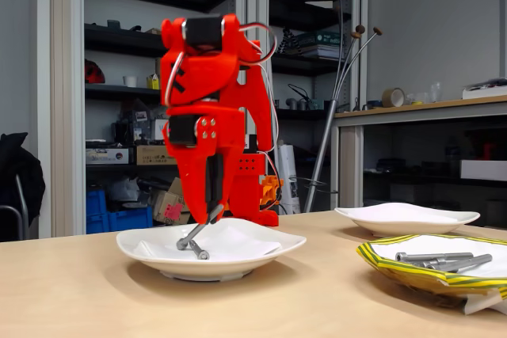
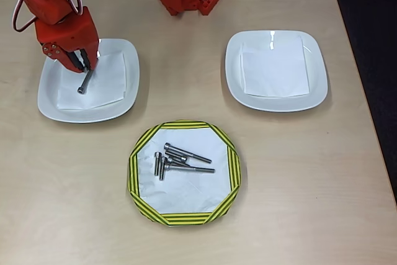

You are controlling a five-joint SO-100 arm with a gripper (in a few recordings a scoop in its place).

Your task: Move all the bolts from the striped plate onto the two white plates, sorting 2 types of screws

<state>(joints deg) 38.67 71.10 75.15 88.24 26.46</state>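
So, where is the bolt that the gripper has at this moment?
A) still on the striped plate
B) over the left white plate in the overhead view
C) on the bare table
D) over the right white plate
B: the gripper has a bolt slanting down onto the left white plate.

Striped plate (image 1: 432, 271) cut off by right edge in fixed view. Bolt pile (image 2: 180, 161) overlaps; exact no. unclear. Arm (image 2: 59, 10) cropped at top edge in overhead view.

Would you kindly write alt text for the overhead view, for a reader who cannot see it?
A red robot arm's gripper holds one bolt over the left white plate. The right white plate holds only a napkin, and several bolts lie clustered on the yellow, green-striped plate nearer the camera.
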